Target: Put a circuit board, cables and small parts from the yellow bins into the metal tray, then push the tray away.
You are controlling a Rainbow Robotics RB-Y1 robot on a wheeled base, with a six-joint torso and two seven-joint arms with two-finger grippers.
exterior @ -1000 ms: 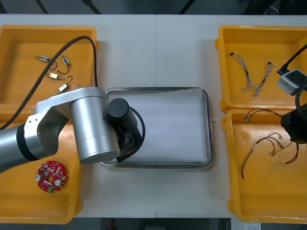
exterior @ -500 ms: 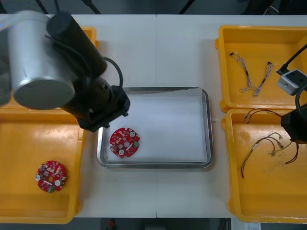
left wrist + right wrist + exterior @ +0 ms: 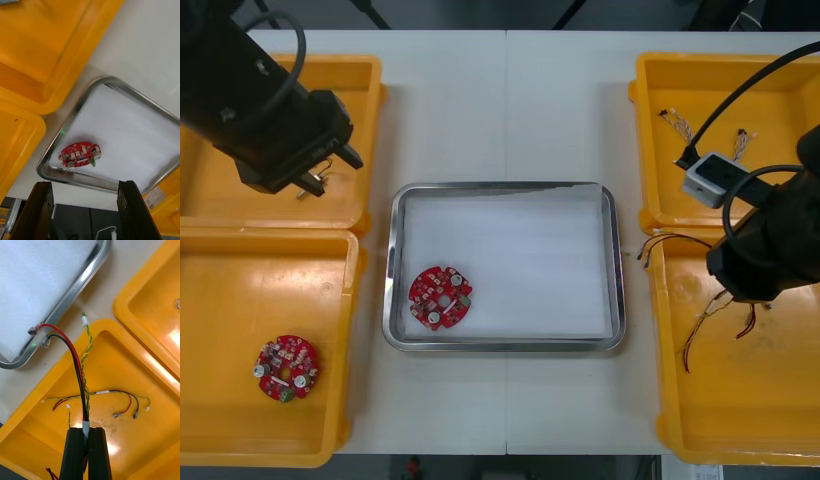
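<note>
Red and black cable (image 3: pixel 76 363) is pinched in the right gripper (image 3: pixel 85 433) above the near right yellow bin (image 3: pixel 740 420), with the metal tray (image 3: pixel 617 270) just to its left.

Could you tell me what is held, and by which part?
Right gripper, over its near bin: red and black cable, pinched at its white sleeve. Left gripper: nothing.

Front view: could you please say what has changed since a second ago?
The left gripper let go of a circuit board in the metal tray and withdrew, open, over the far left yellow bin. The right gripper, shut on a red and black cable, shifted toward the tray. The other board stayed put.
</note>
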